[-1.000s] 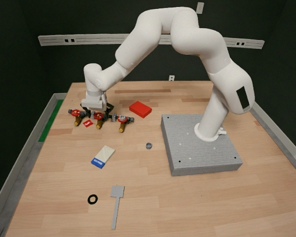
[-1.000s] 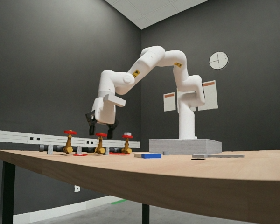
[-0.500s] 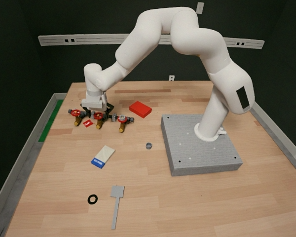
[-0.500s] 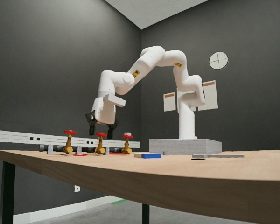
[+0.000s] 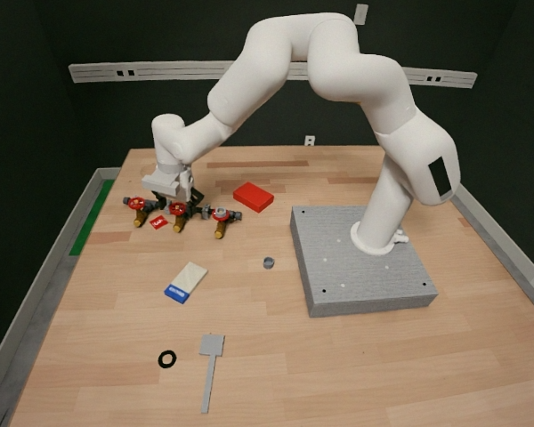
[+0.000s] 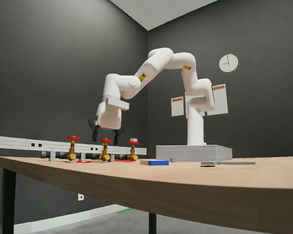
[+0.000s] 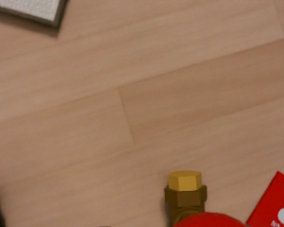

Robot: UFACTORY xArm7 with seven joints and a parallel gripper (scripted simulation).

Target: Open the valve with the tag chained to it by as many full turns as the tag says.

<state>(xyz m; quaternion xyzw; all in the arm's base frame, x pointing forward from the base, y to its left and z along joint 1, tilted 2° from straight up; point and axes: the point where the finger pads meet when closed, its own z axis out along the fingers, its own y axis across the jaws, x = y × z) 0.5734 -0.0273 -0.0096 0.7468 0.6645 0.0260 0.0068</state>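
Three brass valves with red handwheels stand in a row on a dark pipe at the far left of the table: the left valve, the middle valve and the right valve, which has a grey cap on top. A red tag lies on the table between the left and middle valves. My gripper is open and empty, its fingers spread just above the middle valve's handwheel. In the wrist view the middle valve's brass end, the rim of its red wheel and a corner of the red tag show at the bottom.
A red block lies behind the right valve. A white and blue box, a small grey cap, a black ring and a grey paddle lie nearer the front. The grey base plate carries the arm.
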